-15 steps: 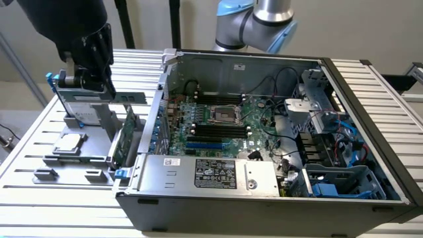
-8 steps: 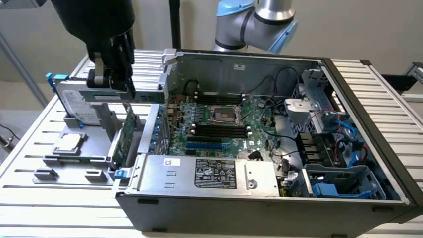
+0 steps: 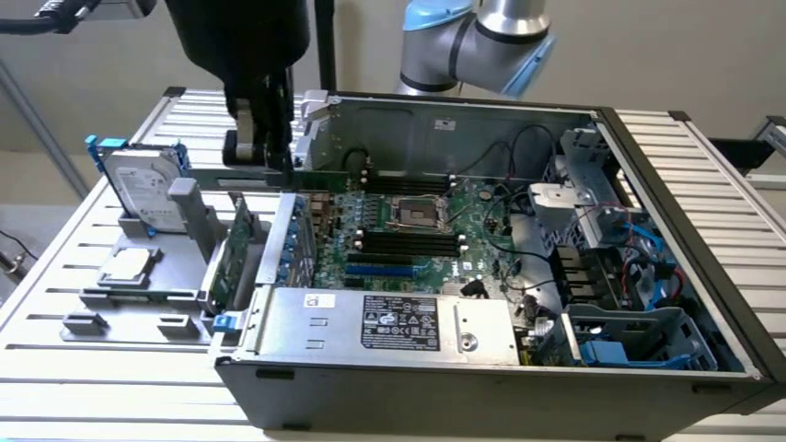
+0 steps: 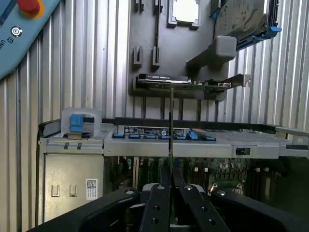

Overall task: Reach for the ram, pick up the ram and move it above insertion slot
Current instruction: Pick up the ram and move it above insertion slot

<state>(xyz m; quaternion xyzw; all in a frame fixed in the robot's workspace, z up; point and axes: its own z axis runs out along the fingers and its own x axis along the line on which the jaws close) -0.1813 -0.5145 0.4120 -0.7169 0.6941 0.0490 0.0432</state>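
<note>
Ram [image 4: 171,121] is already picked up: I see my gripper [image 4: 170,186] clamped together around its middle, the thin stick seen edge-on. I judge reach and pickup done. It hangs over the open computer case [image 3: 687,276] at the rear corner beside the fixture plate [image 3: 129,308], not clearly over the motherboard's memory slots [image 3: 399,247]. The arm comes down from above, fingers pointing down.

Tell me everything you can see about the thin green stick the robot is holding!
The ram is a long, narrow green circuit board. The gripper is shut on it, its dark fingers pinching the upper edge. It hangs level in the air over the open computer case, near the wall on the exterior view's left. In the wrist view it is edge-on, a thin line.
</note>
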